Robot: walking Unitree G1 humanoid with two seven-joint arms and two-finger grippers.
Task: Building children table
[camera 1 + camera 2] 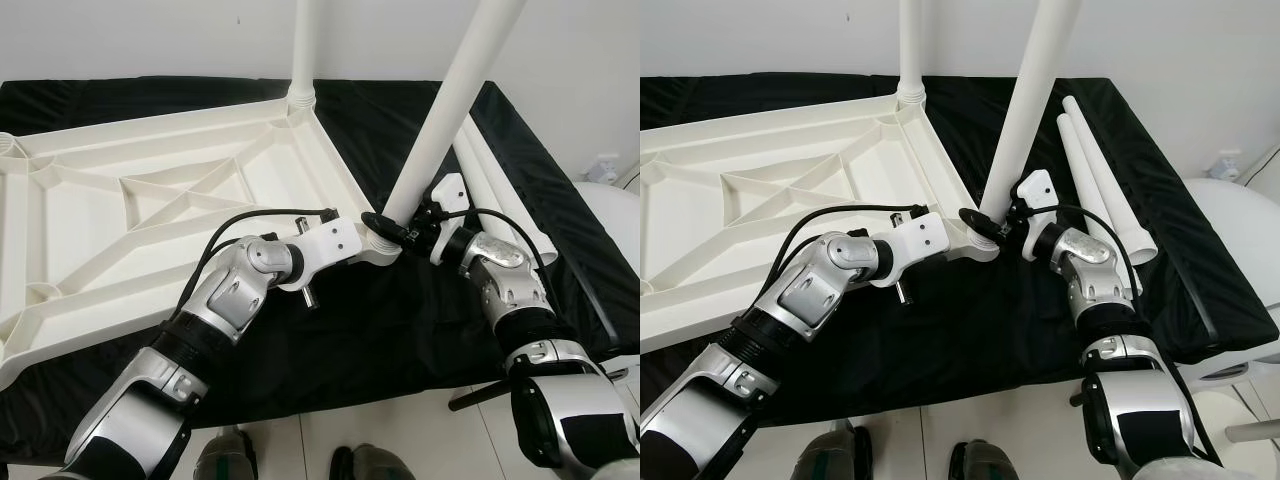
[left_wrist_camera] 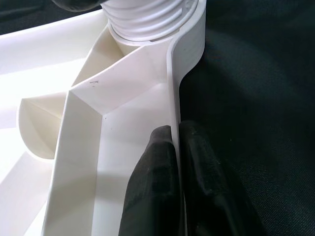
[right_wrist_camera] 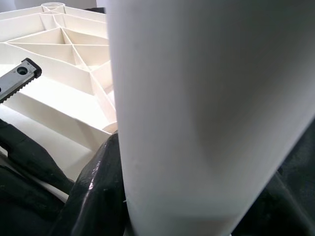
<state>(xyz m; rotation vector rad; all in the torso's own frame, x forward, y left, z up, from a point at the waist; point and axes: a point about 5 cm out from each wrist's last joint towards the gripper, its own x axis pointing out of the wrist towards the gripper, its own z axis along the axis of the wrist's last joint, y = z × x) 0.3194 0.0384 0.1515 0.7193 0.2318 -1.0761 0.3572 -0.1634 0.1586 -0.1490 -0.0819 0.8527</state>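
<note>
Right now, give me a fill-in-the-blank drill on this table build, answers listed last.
1. The left gripper pinches the tabletop's ____.
2. The right gripper is shut on a white ____ at the near corner socket.
3. ____ spare legs lie on the black cloth.
4. One leg already stands at the ____ corner.

Answers: rim; leg; two; far

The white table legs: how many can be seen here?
4. One leg stands in the far corner socket, one is in the right gripper at the near corner, and two spare legs lie on the black cloth.
</note>
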